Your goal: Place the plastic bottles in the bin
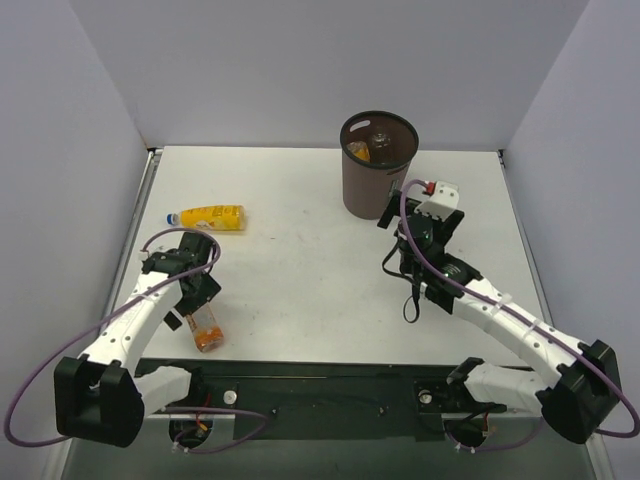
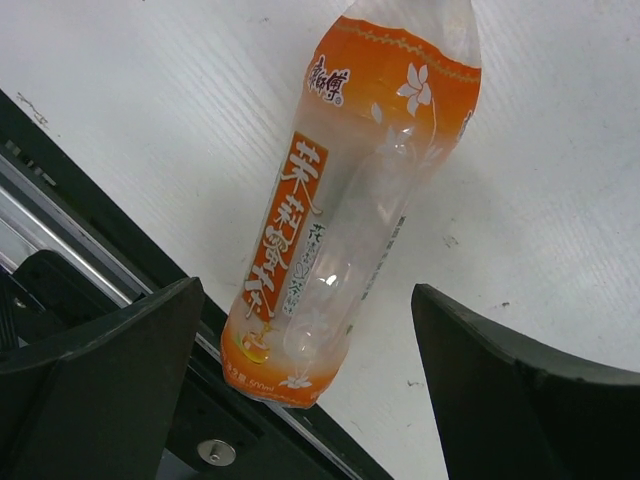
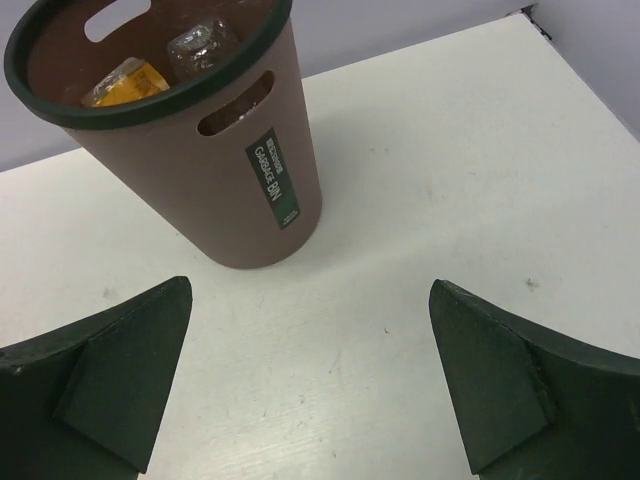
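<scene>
The left gripper [image 1: 196, 303] hung over an orange-labelled bottle [image 1: 206, 331] that lay on its side on the white table [image 1: 310, 280], close to the near edge. Seen from the left wrist, the gripper [image 2: 305, 295] had its fingers [image 2: 110, 370] spread wide, one to each side of the bottle [image 2: 350, 200], neither visibly touching it. The bottle's base reached the dark rail along the table's front, while its neck end ran out of the top of that view.

A yellow bottle [image 1: 210, 217] with a blue cap lay farther back on the left side of the table, well apart from the bin [image 1: 362, 190]. The brown bin stood upright toward the far right, and inside it were an orange bottle [image 1: 358, 152] and a clear one [image 1: 380, 138].

The right gripper [image 1: 393, 207] was in front of the bin, a little to its right. In the right wrist view its fingers [image 3: 110, 380] stood apart with only bare table between them [image 3: 310, 290]; ahead of them was the bin [image 3: 200, 190], with its green label, slotted handles and the two bottles [image 3: 125, 82] [image 3: 200, 45] within
</scene>
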Available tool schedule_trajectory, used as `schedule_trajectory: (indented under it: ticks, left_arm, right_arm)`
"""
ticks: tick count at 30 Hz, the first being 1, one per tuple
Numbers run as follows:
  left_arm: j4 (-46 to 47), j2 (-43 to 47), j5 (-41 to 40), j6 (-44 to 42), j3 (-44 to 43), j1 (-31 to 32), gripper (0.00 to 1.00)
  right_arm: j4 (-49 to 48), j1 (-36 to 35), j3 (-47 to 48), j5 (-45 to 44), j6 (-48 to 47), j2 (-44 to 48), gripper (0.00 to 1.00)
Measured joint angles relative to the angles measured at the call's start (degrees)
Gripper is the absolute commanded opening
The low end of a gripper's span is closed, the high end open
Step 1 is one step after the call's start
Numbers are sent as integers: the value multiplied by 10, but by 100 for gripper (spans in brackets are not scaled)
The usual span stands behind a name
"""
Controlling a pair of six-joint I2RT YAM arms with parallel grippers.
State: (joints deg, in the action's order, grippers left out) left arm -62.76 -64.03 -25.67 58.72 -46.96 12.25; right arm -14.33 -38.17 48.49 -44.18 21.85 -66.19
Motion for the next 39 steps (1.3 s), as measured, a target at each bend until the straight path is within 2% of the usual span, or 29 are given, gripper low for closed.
schedule_trajectory:
  ticks: [4, 6, 7, 12, 13, 15, 16, 17, 20, 24, 27, 28, 33, 37, 39]
  left_arm:
    - [26, -36, 18, -14, 5, -11, 97]
    - [40, -57, 26, -20, 5, -11, 89]
    - [45, -64, 30, -22, 5, -11, 81]
    - [72, -102, 56, -23, 5, -16, 72]
    - [77, -109, 62, -23, 5, -16, 63]
    - [92, -124, 75, -26, 7, -16, 58]
    - [97, -125, 80, -32, 7, -15, 51]
    - [101, -125, 83, -37, 7, -15, 50]
    - [122, -125, 97, -58, 8, -11, 33]
    - [161, -123, 118, -90, 5, 23, 33]
    - [208, -110, 162, -120, 6, 80, 33]
    - [224, -100, 183, -129, 7, 92, 29]
    - [323, 12, 342, -163, 28, 106, 29]
    - [380, 80, 446, -175, 28, 106, 29]
    - [394, 93, 482, -177, 28, 106, 29]
  right_arm:
    - [11, -14, -56, -1, 28, 71, 100]
    - [22, -19, -61, -1, 40, 87, 100]
    - [24, -21, -61, 0, 45, 89, 100]
    - [47, -24, -65, 2, 63, 90, 100]
    - [51, -24, -66, 5, 65, 91, 100]
    - [60, -24, -66, 15, 69, 92, 100]
    - [65, -24, -66, 26, 71, 92, 100]
    - [70, -24, -65, 34, 74, 92, 100]
    - [94, -24, -53, 77, 85, 85, 100]
    - [112, -24, -37, 154, 113, 65, 100]
    - [132, -24, -15, 219, 131, 37, 100]
    - [138, -24, -6, 235, 134, 24, 100]
    - [161, -22, 50, 353, 147, -48, 100]
    - [137, 22, 76, 507, 210, -64, 100]
    - [123, 39, 97, 541, 235, -68, 99]
